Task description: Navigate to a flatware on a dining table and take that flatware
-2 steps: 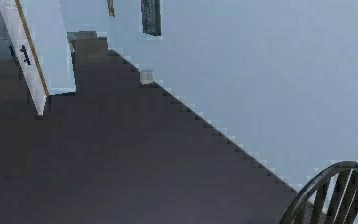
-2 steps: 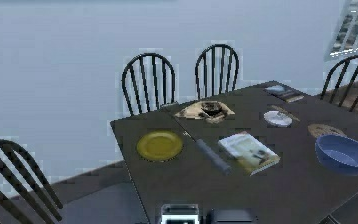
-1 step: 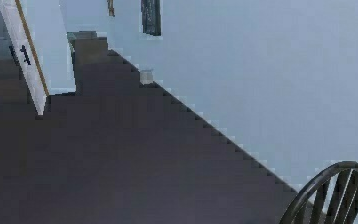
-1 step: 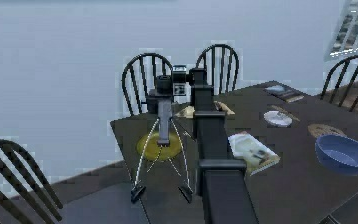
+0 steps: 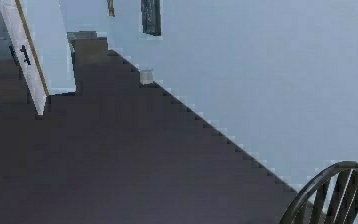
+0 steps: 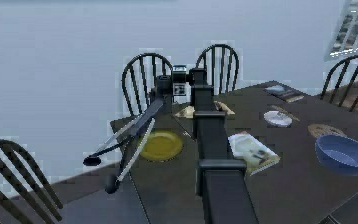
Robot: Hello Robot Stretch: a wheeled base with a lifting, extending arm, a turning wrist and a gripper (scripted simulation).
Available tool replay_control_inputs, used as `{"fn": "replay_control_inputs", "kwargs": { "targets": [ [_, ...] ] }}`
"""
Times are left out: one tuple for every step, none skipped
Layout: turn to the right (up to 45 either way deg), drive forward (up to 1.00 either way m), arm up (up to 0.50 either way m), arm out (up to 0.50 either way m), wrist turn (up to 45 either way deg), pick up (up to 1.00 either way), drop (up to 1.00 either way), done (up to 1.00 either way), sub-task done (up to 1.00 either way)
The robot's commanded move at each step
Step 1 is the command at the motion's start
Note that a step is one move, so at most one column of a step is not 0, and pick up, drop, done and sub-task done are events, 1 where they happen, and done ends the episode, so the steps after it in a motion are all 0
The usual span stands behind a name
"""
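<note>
One arm extended across dining table, presumably reaching for flatware; gripper near yellow plate, can't tell whether holding anything.

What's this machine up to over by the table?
A wheeled robot stands beside a dark dining table, with its arm reaching out over it. The gripper angles down past the table's corner, near a yellow plate, and holds nothing. A blue bowl, a small white plate and a magazine lie on the table, with dark chairs around it. It is meant to take a piece of flatware here, which is not yet done.
</note>
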Motion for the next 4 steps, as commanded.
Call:
{"fn": "replay_control_inputs", "kwargs": {
  "targets": [
    [0.0,0.0,0.0,0.0,45.0,0.0,0.0,0.0,0.0],
    [0.0,0.0,0.0,0.0,45.0,0.0,0.0,0.0,0.0],
    [0.0,0.0,0.0,0.0,27.0,0.0,0.0,0.0,0.0],
    [0.0,0.0,-0.3,0.0,0.0,0.0,0.0,0.0,0.0]
  ]
}}
